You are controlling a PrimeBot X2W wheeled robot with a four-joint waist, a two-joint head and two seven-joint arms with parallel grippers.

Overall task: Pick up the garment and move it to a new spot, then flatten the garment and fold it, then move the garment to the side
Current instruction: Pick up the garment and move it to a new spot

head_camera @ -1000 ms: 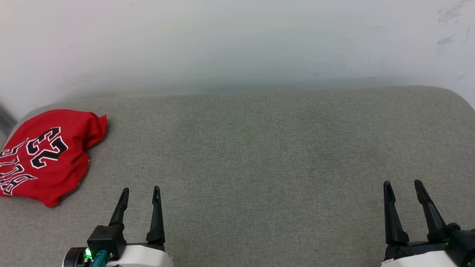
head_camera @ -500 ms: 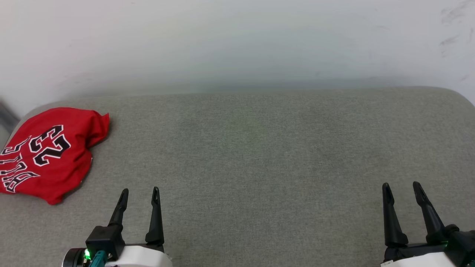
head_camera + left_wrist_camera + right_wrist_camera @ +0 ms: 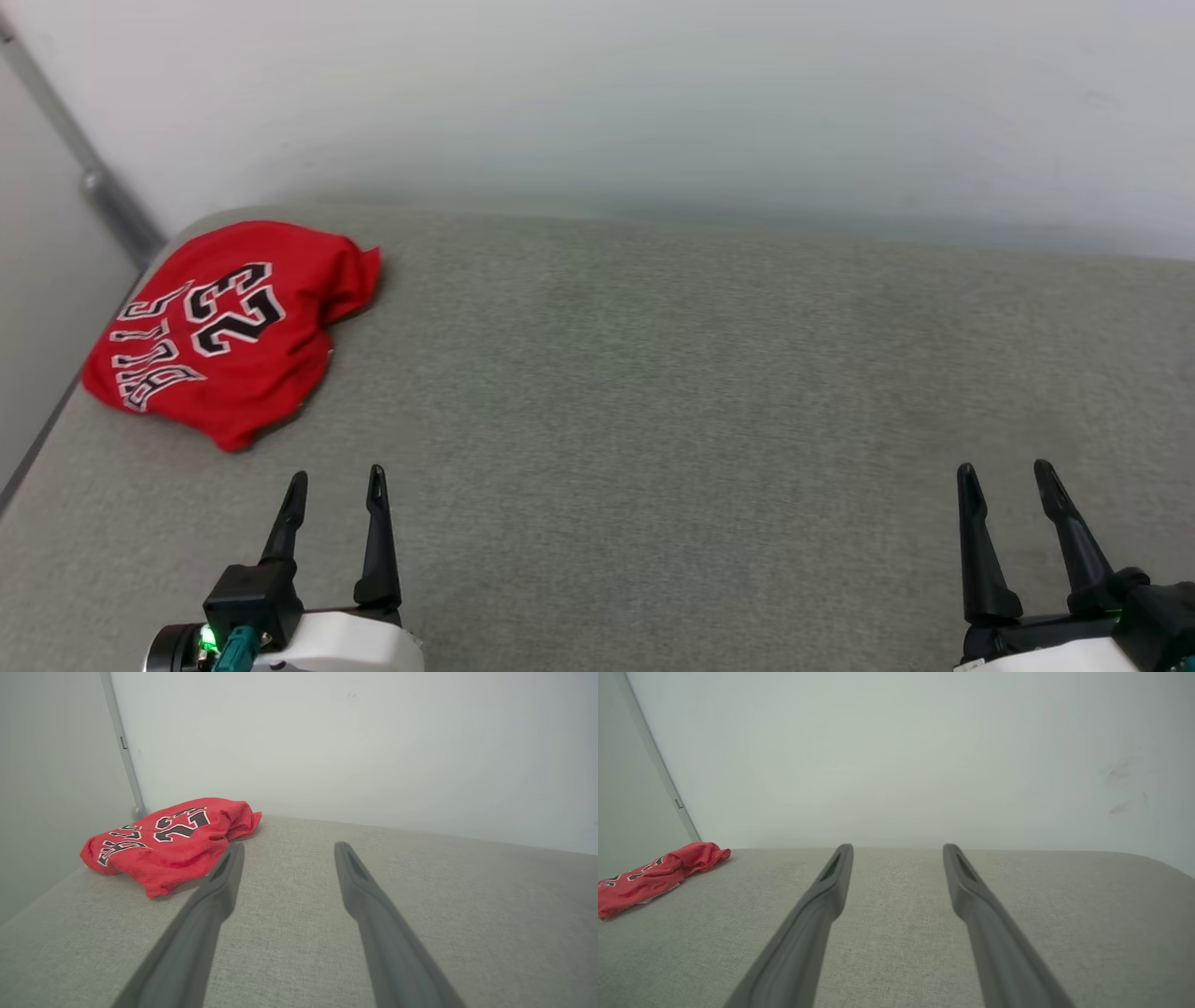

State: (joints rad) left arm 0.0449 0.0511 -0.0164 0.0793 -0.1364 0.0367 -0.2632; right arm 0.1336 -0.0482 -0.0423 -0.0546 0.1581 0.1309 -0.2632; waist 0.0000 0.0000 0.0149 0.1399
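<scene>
Left gripper and right gripper stood released, empty; garment lay bunched at the edge of the cushion, so a shallow pinch could drag it off.

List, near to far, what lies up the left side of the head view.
left gripper → garment → wall
</scene>
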